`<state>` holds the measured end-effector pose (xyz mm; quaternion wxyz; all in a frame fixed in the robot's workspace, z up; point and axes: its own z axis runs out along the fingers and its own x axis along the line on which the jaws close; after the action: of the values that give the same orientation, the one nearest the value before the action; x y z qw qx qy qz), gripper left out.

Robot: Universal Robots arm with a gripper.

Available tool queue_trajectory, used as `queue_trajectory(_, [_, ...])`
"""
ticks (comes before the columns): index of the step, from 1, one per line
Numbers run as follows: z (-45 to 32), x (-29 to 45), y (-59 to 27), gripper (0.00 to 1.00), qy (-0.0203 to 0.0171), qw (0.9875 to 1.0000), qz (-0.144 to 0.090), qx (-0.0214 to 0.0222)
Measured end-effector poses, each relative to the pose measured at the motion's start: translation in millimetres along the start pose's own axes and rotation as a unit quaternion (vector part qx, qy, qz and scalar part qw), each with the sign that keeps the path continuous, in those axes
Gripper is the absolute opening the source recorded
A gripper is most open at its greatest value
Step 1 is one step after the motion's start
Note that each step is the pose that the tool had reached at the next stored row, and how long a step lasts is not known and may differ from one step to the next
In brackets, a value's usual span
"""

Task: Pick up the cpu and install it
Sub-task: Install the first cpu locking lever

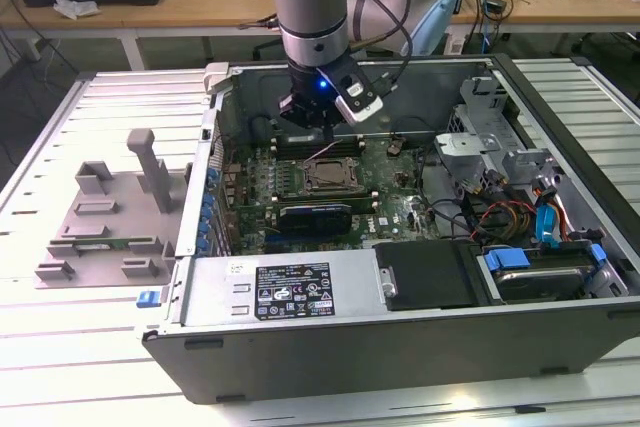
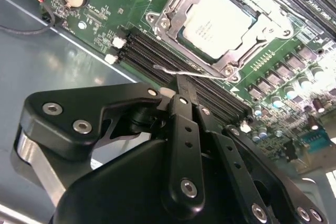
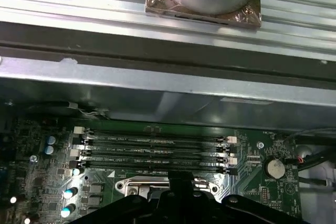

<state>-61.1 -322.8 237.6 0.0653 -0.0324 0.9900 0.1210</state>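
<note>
Already seated — cpu flat in socket (lid up).

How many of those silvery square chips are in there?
1: the cpu lies in the socket on the green motherboard, beside the memory slots. The arm could hide others.

The white ribbed desk carries an open grey computer case lying on its side and, just beside it toward the exterior view's left, a grey plastic tray.
</note>
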Motion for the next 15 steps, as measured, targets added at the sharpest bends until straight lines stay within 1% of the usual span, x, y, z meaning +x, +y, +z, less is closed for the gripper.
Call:
queue_trajectory(1, [2.7,0.4,-0.6,0.11,-0.0021,1.0000,0.003,0.0006])
queue_trajectory(2, [4.2,0.6,-1.0,0.11,-0.0030,1.0000,0.005,0.0009])
queue_trajectory(5, [8.0,1.4,-2.0,0.11,-0.0046,1.0000,0.008,0.0014])
queue_trajectory(6, [10.3,2.1,-2.5,0.11,-0.0054,0.9999,0.009,0.0019])
queue_trajectory(8, [11.4,2.2,-2.7,0.11,-0.0053,0.9999,0.009,0.0031])
queue_trajectory(11, [11.9,2.9,-2.5,0.11,-0.0057,0.9999,0.009,0.0037])
queue_trajectory(15, [12.7,11.1,-0.9,0.11,-0.0090,0.9999,0.007,0.0118])
